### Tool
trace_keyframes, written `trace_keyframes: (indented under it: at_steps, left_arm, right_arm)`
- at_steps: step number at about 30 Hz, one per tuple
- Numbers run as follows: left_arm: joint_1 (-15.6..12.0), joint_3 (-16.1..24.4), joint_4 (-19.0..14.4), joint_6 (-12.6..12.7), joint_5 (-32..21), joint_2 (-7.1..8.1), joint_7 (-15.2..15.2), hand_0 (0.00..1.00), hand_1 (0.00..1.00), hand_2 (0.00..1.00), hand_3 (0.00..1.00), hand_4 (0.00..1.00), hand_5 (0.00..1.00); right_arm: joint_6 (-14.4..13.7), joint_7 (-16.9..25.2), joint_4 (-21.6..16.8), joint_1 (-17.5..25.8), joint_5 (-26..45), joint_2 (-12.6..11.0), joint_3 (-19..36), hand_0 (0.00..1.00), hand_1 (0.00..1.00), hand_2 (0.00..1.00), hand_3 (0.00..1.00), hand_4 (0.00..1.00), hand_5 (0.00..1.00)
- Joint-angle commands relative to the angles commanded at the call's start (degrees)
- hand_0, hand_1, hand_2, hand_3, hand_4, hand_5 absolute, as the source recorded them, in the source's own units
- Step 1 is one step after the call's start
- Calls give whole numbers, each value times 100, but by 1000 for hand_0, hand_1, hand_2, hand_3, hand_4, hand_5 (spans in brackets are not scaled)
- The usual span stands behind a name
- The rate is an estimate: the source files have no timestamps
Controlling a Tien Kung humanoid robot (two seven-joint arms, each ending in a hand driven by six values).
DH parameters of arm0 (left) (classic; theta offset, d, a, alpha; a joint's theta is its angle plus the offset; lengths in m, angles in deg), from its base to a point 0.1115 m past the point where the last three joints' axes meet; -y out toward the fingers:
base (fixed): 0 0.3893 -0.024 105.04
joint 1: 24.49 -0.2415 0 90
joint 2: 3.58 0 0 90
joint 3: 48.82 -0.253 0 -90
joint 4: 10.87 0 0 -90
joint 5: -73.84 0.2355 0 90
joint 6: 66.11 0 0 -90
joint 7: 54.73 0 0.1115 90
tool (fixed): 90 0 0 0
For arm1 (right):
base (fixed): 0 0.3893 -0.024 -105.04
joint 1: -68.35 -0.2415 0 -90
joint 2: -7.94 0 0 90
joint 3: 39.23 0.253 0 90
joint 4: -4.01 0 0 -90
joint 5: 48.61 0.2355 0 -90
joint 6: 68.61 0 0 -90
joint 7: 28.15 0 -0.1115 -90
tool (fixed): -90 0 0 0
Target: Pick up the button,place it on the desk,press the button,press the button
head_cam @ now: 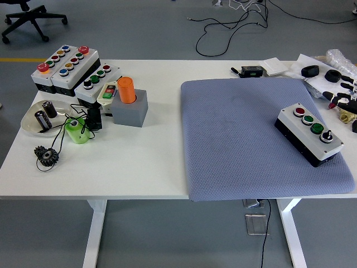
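Button box (pixel 308 134) lying at right edge of blue mat (pixel 245 139), near desk's (pixel 139 167) right edge, askew, buttons up. No hands showing; finger state impossible to tell. Approaching from right, gripping long sides, keeping level, avoiding red button (pixel 299 111) early.

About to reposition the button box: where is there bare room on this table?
Free: grey-blue mat left of the white-topped button box; bare white table between mat and black gear. Crowded: far-left corner around the grey block, and the far-right edge.
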Motion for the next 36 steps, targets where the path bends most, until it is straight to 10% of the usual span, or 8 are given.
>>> trace_keyframes:
  at_steps: [10, 36]
  left_arm:
    - [-65, -39, -7, -6, 22, 22, 6, 624, 582, 560, 542, 300, 998]
    - [-42, 25, -4, 8, 50, 45, 8, 623, 580, 557, 538, 301, 998]
  right_arm:
    - [81, -340, 79, -115, -1957, 203, -444, 960, 937, 996, 995, 975, 255]
    - [367, -805, 960, -856, -2270, 694, -1082, 956, 934, 981, 991, 963, 237]
